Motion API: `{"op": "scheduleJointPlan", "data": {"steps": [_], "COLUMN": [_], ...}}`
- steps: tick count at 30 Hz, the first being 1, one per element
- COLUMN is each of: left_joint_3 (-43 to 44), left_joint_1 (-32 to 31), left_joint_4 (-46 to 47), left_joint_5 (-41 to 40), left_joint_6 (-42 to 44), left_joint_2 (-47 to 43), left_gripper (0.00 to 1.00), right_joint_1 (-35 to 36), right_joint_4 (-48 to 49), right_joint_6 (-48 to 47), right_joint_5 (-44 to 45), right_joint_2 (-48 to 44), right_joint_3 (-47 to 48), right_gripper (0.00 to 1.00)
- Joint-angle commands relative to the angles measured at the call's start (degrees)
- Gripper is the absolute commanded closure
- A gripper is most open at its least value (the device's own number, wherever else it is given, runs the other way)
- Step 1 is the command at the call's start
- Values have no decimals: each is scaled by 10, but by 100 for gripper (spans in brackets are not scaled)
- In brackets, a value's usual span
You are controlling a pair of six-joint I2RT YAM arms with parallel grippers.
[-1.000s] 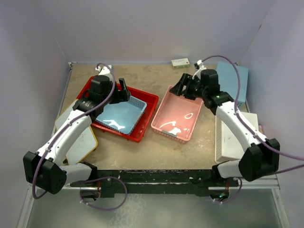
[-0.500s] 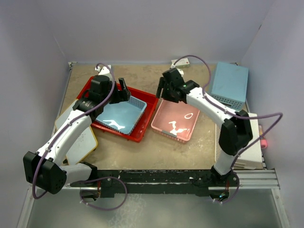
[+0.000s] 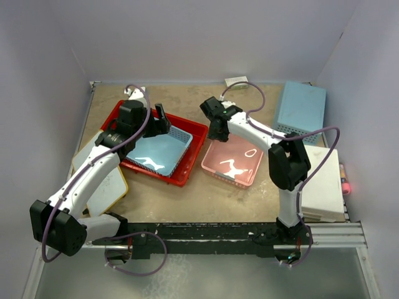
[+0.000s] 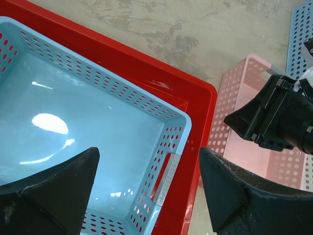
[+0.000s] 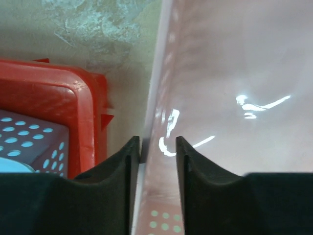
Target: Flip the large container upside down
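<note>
The large container [image 3: 193, 152], the pink basket, sat right way up near the middle of the table [image 3: 237, 199], its open side to the ceiling, and a light-blue basket [image 4: 73, 122] nested inside the red tray, covering most of its floor. By my judgement nothing of the turning-over was done: the pink basket was neither tipped nor lifted, and neither of my pincers plainly had hold of it. My left pincer [image 4: 148, 159] hung above the blue basket's end nearest the pink one, spread as wide as it goes, gripping nothing and touching nothing that I could see. My right pincer [image 5: 156, 142] was down at the pink basket [image 3: 240, 162], which lay just beside the red tray's right end. Its two fingers stood close together astride the pink wall facing the red tray, one outside and one inside, but whether they had pinched that wall I could not tell. What was left, as I read it, was the whole job. The blue basket could stay where it was. The pink basket's rim had to be taken, raised and rolled until its underside faced up.
</note>
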Motion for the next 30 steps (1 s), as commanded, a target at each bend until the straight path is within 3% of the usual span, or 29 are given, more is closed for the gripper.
{"op": "scheduleJointPlan", "data": {"steps": [1,4,5,13,17,24,28,30], "left_joint_3": [-3,-4,-4,-7,-9,-13,-12,-12], "left_joint_1": [0,0,0,0,0,0,0,1], "left_joint_4": [15,14,14,12,9,6,5,4], "left_joint_5": [-9,-11,-12,-17,-20,-24,-24,-24], "left_joint_6": [1,2,3,5,7,10,12,12], "left_joint_2": [-17,-18,-20,-24,-29,-36,-36,-37], "left_gripper": [20,20,20,20,20,20,20,20], "right_joint_1": [-2,-1,-2,-3,-22,-127,-166,-187], "right_joint_4": [-11,-1,3,54,140,478,560,646], "right_joint_6": [7,-2,-8,-58,-77,6,64,114], "right_joint_5": [2,-24,-29,-70,-176,-472,-558,-600], "right_joint_2": [-18,-37,-46,-140,-211,-321,-315,-315], "right_joint_3": [3,-1,-2,-2,-47,-263,-322,-371], "right_gripper": [72,97,100,100,100,100,100,100]}}
